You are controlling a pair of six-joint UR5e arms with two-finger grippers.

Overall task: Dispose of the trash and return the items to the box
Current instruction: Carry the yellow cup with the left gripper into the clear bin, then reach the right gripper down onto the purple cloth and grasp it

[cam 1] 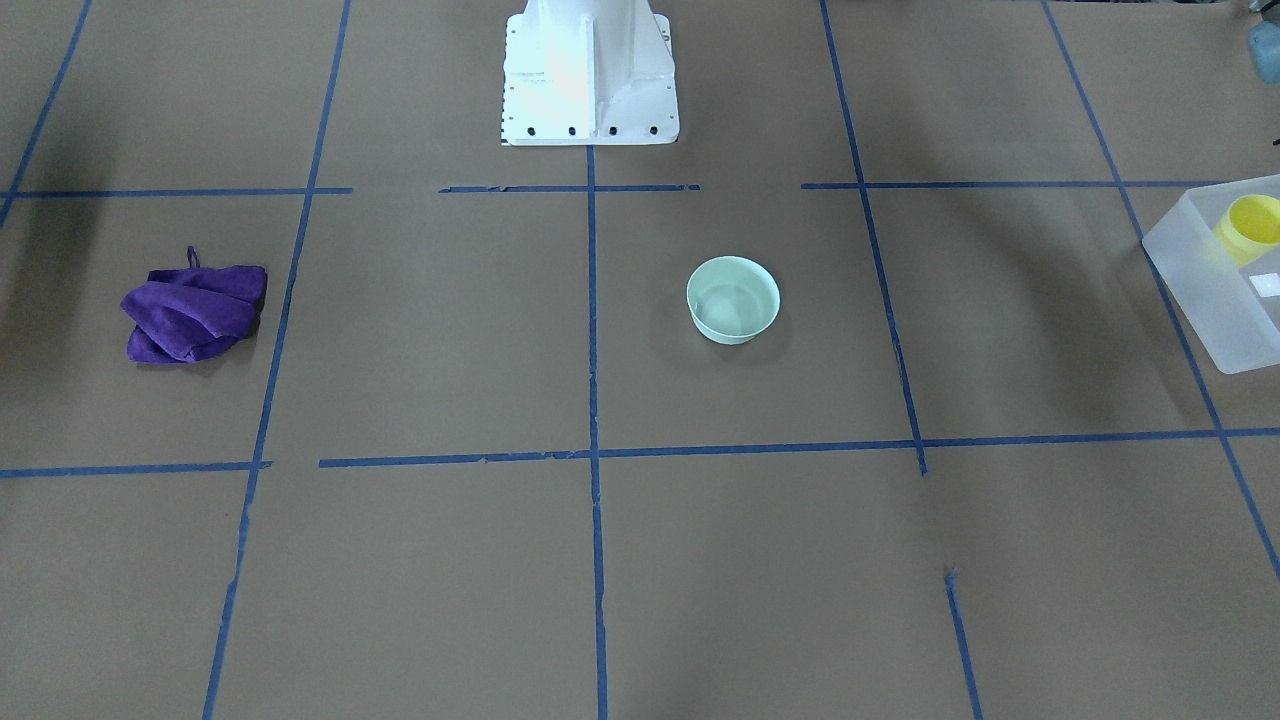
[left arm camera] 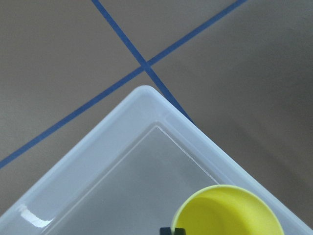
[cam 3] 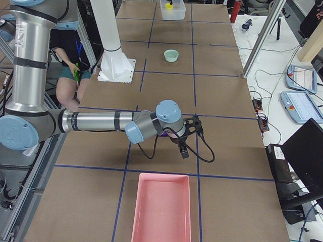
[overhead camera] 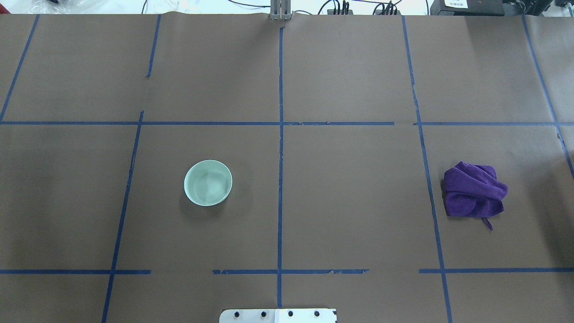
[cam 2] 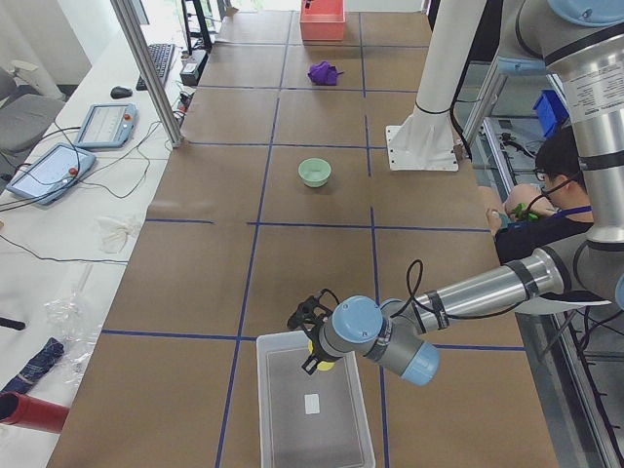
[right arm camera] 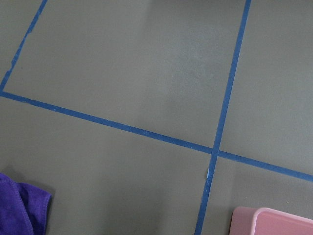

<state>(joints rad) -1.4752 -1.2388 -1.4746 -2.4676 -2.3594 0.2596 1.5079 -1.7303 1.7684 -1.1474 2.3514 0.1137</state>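
Cup [left arm camera: 230,215] is seen in box [left arm camera: 142,98] corner; mint bowl [cam 1: 733,300] stands outside, upright. Left gripper [cam 2: 314,341]: closed; right gripper [cam 3: 183,148]: open.

Directly beneath the left gripper [cam 2: 314,336] we see the bin [left arm camera: 112,142] as frosted translucent plastic, smooth, with a glossy glint on its rim. The yellow cup [left arm camera: 230,210] there is smooth plastic with a soft sheen. Under the right gripper [cam 3: 182,148] the purple cloth [right arm camera: 19,205] looks napped and matt, perhaps microfibre. The pink tray [right arm camera: 274,223] near it is smooth plastic. The table cover [right arm camera: 146,63] is matt brown paper, crossed by blue tape [right arm camera: 230,98]. Well away from both grippers, the mint-green bowl [overhead camera: 208,183] shows a satin finish.
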